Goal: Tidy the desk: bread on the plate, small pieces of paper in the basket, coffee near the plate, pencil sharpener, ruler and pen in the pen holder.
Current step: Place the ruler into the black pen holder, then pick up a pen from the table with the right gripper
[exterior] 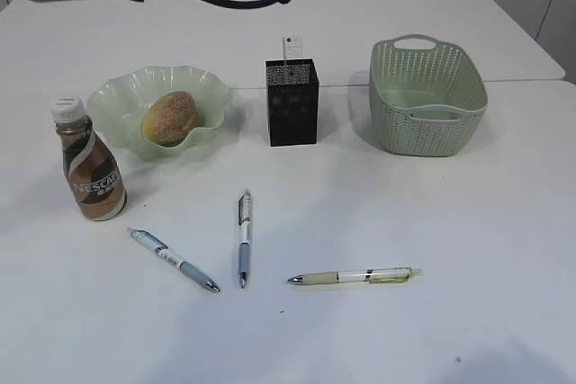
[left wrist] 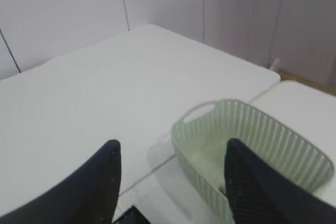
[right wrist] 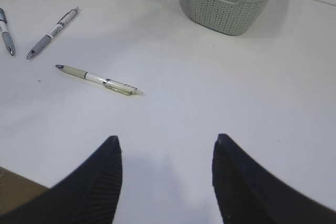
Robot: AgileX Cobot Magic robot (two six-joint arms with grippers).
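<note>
The oval golden-brown sugar-speckled bun [exterior: 170, 118] already sits in the pale green wavy-rimmed dish [exterior: 117, 96], and the brown Nescafe bottle with the white cap [exterior: 90, 177] stands just beside that dish, so I judge those two steps done. A clear ruler [exterior: 291, 49] stands upright in the black mesh pen holder [exterior: 292, 105]. Three pens are left on the white worktop [exterior: 468, 249]: a blue-grey one [exterior: 173, 260], a grey-white one [exterior: 244, 238], and a cream one with a clear barrel [exterior: 355, 276]. They still need to go into the holder.

My right wrist view shows something small and pale lying inside the green woven basket [right wrist: 231, 3], likely paper; the exterior view does not reveal it. My left end effector [left wrist: 170, 179] hangs spread and empty high up, with the basket ahead and to the right. My right end effector [right wrist: 165, 174] is likewise spread, holding nothing, with the cream pen ahead of it.
</note>
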